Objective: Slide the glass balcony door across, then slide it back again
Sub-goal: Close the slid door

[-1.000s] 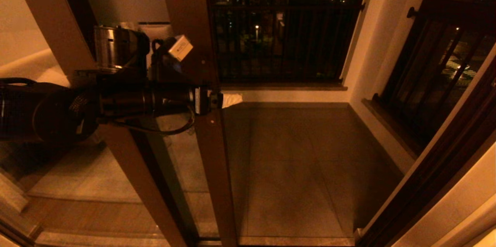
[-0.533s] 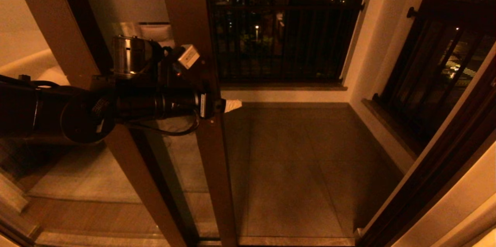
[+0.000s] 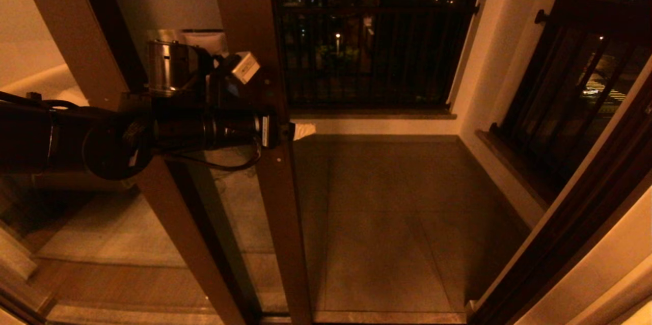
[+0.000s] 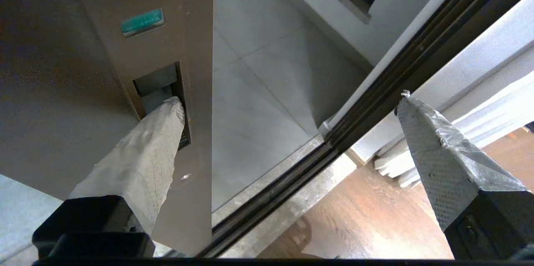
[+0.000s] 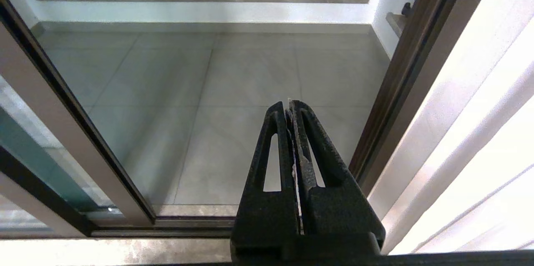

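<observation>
Left wrist view gives you the clearest read: the left gripper [image 4: 292, 103] stands spread as wide as it goes, holding nothing; one taped finger [image 4: 160, 132] has its tip tucked into the slot handle [image 4: 160, 91] cut in the door's upright, while the other finger hangs free over the open doorway, well apart from the far frame. In the head view the glass balcony door [image 3: 254, 50] stands left of the opening, overlapping the fixed glass panel [image 3: 76, 34], so the way out to the balcony floor [image 3: 397, 223] lies open; the right gripper [image 5: 290, 109] sits parked with its fingers pressed together, idle and low before the doorway. You look to be at the hooked-in stage of a slide; whether this is the outward stroke or the return, the dim head view does not settle. Your next move calls for a steady sideways push along the floor track [image 4: 267, 199], keeping the fingertip seated deep in the slot so it does not skip out; keep the wrist level with the rail.
</observation>
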Motion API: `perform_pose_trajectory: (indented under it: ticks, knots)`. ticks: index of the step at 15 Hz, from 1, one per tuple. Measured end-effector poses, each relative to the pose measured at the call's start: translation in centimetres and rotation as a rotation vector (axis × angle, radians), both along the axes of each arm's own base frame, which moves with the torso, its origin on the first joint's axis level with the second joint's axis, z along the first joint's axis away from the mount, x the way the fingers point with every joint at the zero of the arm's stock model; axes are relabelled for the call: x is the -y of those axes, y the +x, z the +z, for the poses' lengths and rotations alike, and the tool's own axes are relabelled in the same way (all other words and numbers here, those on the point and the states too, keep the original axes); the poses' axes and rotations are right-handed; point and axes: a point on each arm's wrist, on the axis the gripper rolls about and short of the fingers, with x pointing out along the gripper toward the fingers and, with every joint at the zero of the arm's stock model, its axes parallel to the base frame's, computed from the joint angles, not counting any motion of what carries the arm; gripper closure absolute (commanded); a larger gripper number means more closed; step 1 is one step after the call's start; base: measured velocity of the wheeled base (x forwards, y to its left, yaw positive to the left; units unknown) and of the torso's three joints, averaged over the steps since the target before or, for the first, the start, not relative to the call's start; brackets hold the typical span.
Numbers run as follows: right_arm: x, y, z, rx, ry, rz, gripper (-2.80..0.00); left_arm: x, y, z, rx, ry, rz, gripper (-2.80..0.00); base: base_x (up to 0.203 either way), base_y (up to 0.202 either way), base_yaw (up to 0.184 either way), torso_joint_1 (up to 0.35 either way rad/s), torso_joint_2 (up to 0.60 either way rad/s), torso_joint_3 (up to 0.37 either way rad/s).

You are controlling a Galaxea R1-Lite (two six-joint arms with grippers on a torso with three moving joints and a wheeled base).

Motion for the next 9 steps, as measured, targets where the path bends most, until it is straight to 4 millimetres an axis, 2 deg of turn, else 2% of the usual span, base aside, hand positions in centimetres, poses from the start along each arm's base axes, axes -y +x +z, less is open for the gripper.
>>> perform_pose_trajectory:
  ticks: [9]
  knots:
    - [0.0, 0.0, 0.0, 0.0, 0.0, 0.001, 0.0, 1.7, -0.1, -0.5, -0.008, 0.005, -0.041, -2.8, 0.0, 0.0, 0.0, 0.0, 0.0, 0.0]
